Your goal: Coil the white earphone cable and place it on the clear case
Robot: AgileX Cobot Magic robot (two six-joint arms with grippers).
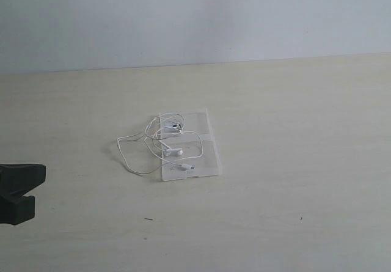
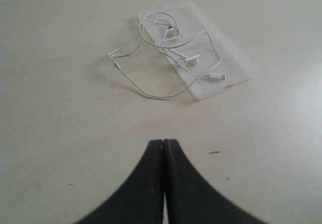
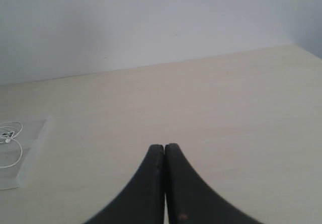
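Note:
The clear case (image 1: 208, 161) lies flat in the middle of the table. The white earphone cable (image 1: 173, 152) rests loosely tangled on it, earbuds and plug on the plastic, with one long loop spilling off onto the table on the left. In the left wrist view the cable (image 2: 193, 59) and case (image 2: 236, 63) lie well ahead of my left gripper (image 2: 163, 141), which is shut and holds nothing. My left gripper (image 1: 33, 191) sits at the exterior view's left edge. My right gripper (image 3: 164, 146) is shut and holds nothing, with the case (image 3: 32, 136) and cable (image 3: 7, 134) far off to one side.
The pale wooden table (image 1: 293, 211) runs back to a plain white wall (image 1: 195, 15). A small dark speck (image 1: 148, 219) marks the table in front of the case. My right arm does not show in the exterior view.

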